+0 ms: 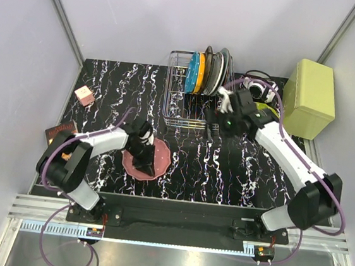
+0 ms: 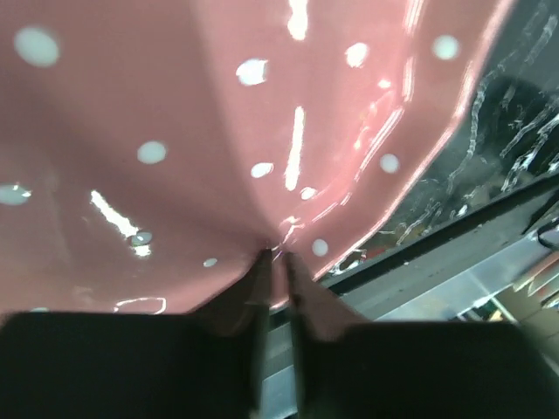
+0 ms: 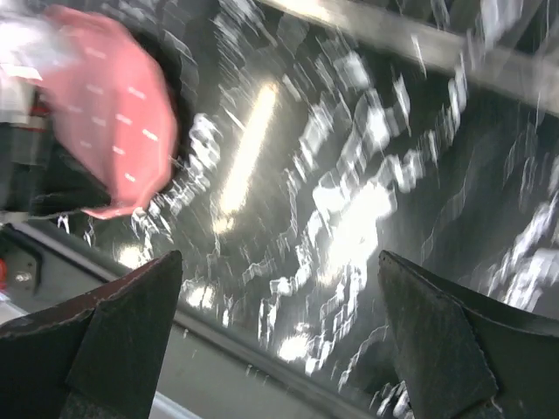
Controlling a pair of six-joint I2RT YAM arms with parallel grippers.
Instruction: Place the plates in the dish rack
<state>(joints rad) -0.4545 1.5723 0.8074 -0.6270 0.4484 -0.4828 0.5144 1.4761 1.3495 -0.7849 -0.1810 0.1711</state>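
L gripper (image 1: 144,166) is low over the pink plate (image 1: 162,158), which is on the table (image 1: 224,170) at front left, well apart from the rack (image 1: 175,107). In the L wrist view the jaws are narrow, with only a thin slit between them. The fingertips (image 2: 262,278) are at the plate's near rim, but I cannot tell if they pinch it or only touch it. The plate fills most of that view, with white dots and glare on it. R gripper (image 1: 214,124) is just beside the rack's front right corner, above the table. Its jaws are wide and hold nothing, and the R wrist view shows only blurred marble table between the fingers (image 3: 113,340), with the pink plate far at upper left. In the rack, the blue plate (image 1: 191,74) and orange plate (image 1: 200,72) stand upright side by side at the back, w/ grey plates (image 1: 217,70) leaning just right of them. A yellow-green box (image 1: 309,97) stands at the back right corner.
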